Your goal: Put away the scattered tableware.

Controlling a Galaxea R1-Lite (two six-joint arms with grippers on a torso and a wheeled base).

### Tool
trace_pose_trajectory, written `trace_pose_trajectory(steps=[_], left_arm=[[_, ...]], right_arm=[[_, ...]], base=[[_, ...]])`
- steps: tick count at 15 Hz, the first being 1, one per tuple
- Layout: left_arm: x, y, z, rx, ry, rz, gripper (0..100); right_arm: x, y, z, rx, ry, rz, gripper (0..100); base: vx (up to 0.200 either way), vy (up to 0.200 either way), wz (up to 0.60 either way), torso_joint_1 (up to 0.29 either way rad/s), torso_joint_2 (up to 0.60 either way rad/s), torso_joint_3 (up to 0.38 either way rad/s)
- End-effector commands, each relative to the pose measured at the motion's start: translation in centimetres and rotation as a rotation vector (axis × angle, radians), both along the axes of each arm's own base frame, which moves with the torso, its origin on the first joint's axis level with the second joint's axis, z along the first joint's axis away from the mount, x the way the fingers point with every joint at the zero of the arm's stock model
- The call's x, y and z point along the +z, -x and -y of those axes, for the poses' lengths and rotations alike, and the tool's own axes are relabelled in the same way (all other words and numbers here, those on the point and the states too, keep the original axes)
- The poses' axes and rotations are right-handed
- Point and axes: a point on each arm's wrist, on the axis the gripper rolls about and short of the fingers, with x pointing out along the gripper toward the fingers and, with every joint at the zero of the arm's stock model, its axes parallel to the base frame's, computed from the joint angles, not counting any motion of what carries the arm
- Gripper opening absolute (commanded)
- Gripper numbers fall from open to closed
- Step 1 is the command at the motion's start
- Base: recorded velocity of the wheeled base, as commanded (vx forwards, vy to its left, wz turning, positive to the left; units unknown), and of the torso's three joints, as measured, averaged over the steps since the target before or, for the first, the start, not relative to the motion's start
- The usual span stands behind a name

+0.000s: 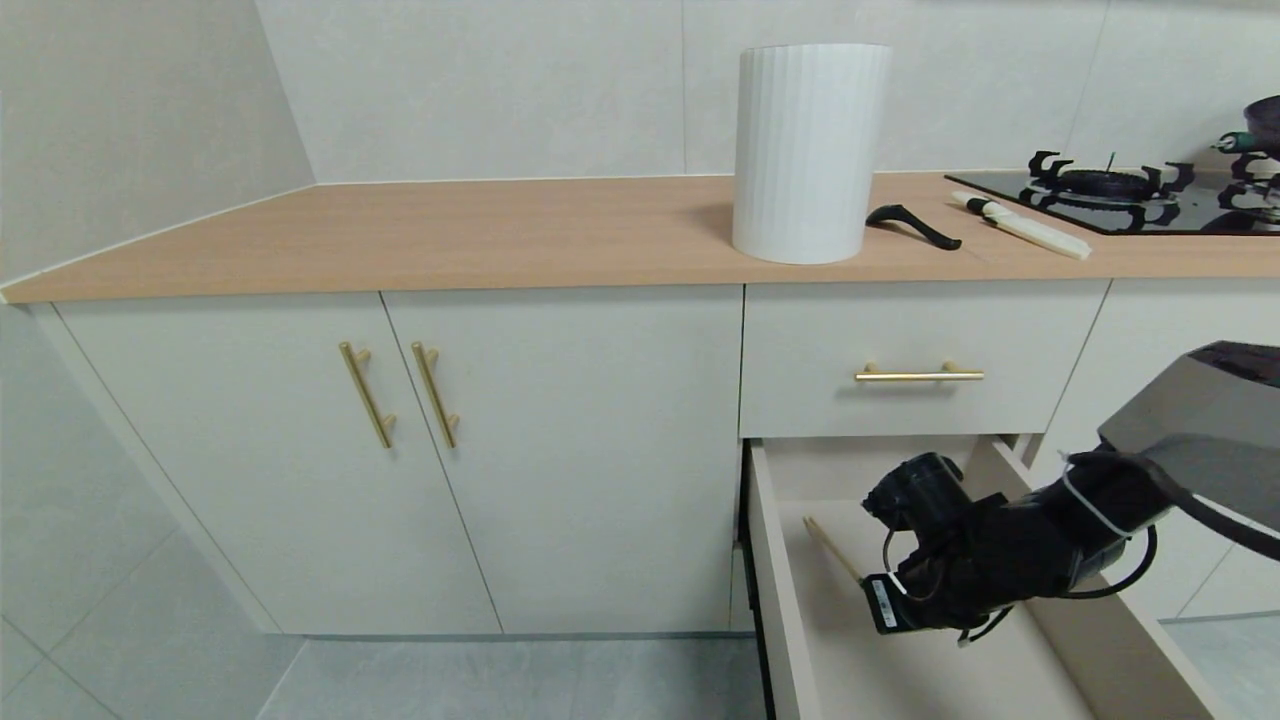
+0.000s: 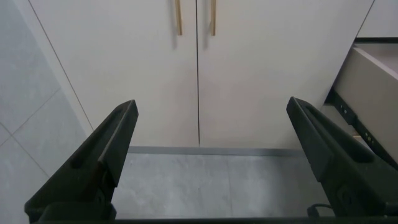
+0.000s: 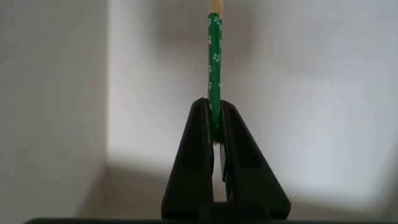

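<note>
Lower right: the right gripper [image 3: 215, 118] is clenched on a chopstick [image 3: 214, 62], held within the open drawer [image 1: 775, 600] for stowing; the left gripper [image 2: 211, 109] is spread, empty.

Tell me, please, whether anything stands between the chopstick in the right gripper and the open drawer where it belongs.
Nothing visible does. The right gripper holds the chopstick inside the open drawer, over its floor.

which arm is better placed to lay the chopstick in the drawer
Right: the right gripper is shut on the chopstick over the open drawer; the left gripper hangs open and empty facing the cabinet doors.
</note>
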Motion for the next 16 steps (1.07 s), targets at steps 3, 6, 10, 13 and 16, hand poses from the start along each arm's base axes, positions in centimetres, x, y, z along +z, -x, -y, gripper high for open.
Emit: trace_pose_trajectory(steps=[3, 6, 10, 13, 16], left_arm=[[0.0, 0.0, 0.0, 0.0, 0.0, 0.0, 100], [0.0, 0.0, 0.0, 0.0, 0.0, 0.0, 100], [0.01, 0.0, 0.0, 0.0, 0.0, 0.001, 100], [0.01, 0.0, 0.0, 0.0, 0.0, 0.001, 100], [0.0, 0.0, 0.0, 0.0, 0.0, 0.0, 100]], right_arm=[[-4.16, -0.85, -0.95, -0.013, 0.064, 0.018, 0], [-4.06, -0.93, -0.99, -0.014, 0.061, 0.028, 0], [-4.03, -0.9, -0.97, -0.015, 0.06, 0.028, 0], [-3.95, -0.87, -0.96, -0.015, 0.059, 0.029, 100], [-3.7, -0.75, -0.97, -0.012, 0.059, 0.032, 100]], base=[[0.0, 0.0, 0.0, 0.0, 0.0, 0.0], [0.0, 0.0, 0.0, 0.0, 0.0, 0.0], [0.0, 0.0, 0.0, 0.0, 0.0, 0.0], [0.0, 0.0, 0.0, 0.0, 0.0, 0.0], [0.0, 0.0, 0.0, 0.0, 0.0, 0.0]])
